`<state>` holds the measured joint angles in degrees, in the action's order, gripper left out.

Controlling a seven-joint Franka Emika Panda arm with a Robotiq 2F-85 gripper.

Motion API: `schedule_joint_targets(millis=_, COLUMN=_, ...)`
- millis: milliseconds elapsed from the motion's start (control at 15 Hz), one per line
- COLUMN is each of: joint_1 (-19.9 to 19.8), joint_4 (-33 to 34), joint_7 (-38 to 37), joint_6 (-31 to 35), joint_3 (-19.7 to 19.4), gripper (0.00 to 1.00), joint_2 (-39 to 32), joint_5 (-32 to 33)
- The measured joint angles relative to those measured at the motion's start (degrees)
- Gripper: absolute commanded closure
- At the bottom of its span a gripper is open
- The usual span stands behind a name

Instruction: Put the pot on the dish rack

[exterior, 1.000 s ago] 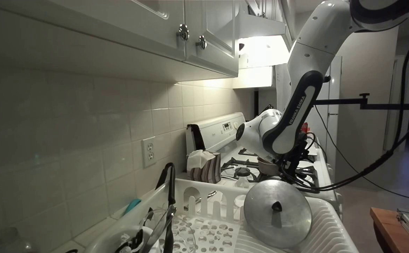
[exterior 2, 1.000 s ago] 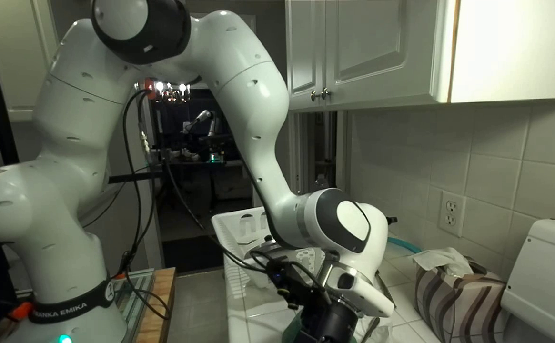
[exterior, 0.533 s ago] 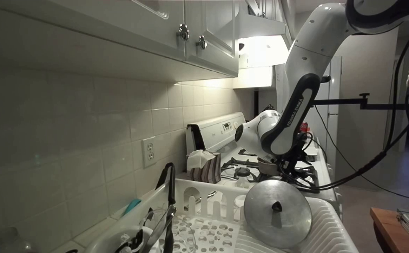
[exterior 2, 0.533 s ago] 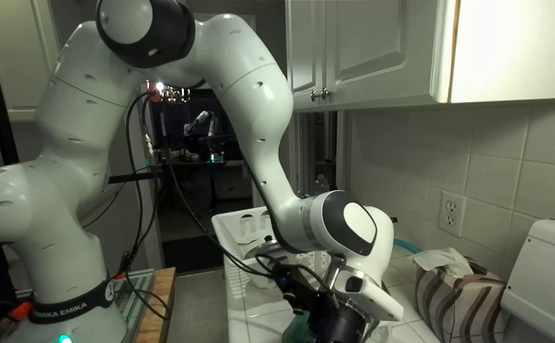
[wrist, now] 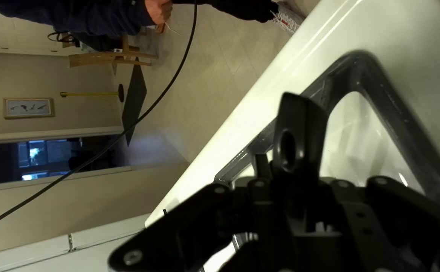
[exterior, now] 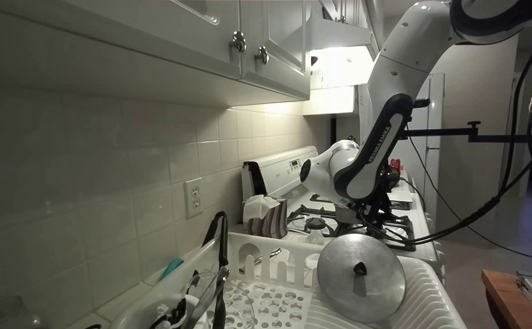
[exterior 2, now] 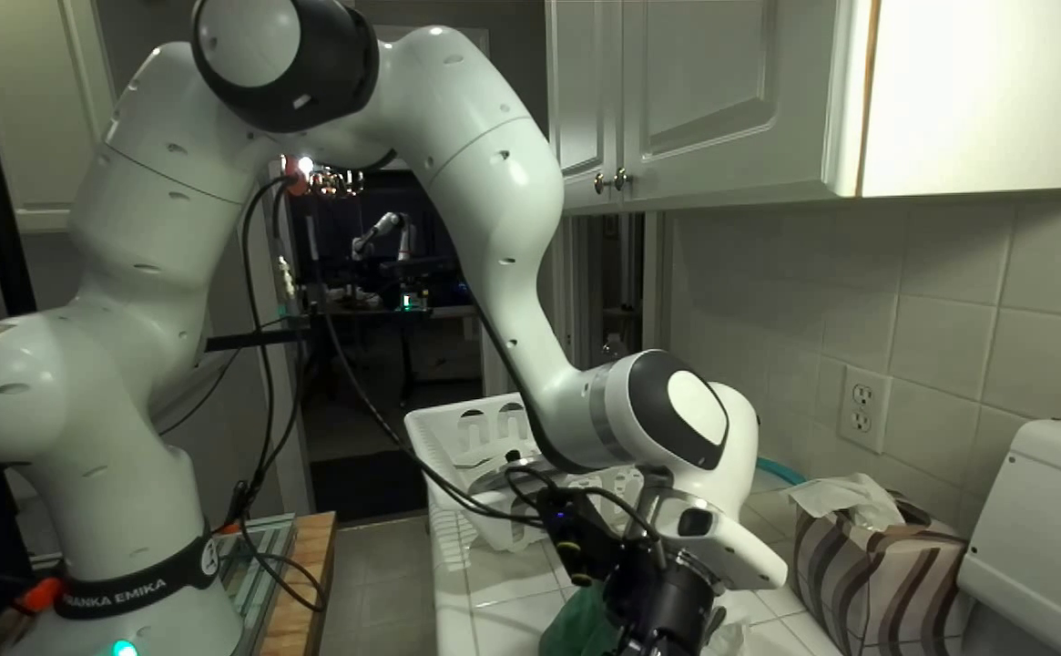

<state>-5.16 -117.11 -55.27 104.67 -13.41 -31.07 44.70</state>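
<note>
The round, low-walled pot of silvery steel (exterior: pixel 346 215) was over the white enamel stove (exterior: pixel 288 176), partly hidden by the white-and-black robot arm (exterior: pixel 384 132); whether it touched the black iron grates (wrist: pixel 391 113) could not be told. In the wrist view a black handle (wrist: pixel 312 128) with an oval hole, most likely the pot's, stood between the jaws of the black gripper (wrist: pixel 299 185), which looked clenched on it. So the grasp seemed done, while the carry, the lowering and the release were left. The white plastic dish rack (exterior: pixel 293 249), apart from the pot, bore a domed silver lid (exterior: pixel 374 285) tilted over its ribbed side, so room would probably have to be found beside it. Past the rack's far wall stood a striped brown-and-white tissue box (exterior: pixel 272 221).
</note>
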Motion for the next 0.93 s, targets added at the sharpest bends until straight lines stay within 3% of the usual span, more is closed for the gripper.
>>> schedule_joint_targets(millis=267, joint_1=1.4, joint_4=0.4, joint_7=0.0, joint_6=-2.2, joint_3=0.1, gripper=0.98, joint_2=0.1, joint_5=0.7)
schedule_joint_targets(millis=533, joint_1=4.0, joint_4=0.2, joint_7=-2.7, joint_6=-8.9, joint_3=0.4, gripper=0.98, joint_2=2.0, joint_5=1.0)
schedule_joint_targets(millis=933, joint_1=5.9, joint_4=-0.3, joint_7=-5.0, joint_6=-16.5, joint_3=3.6, gripper=0.98, joint_2=4.5, joint_5=1.0)
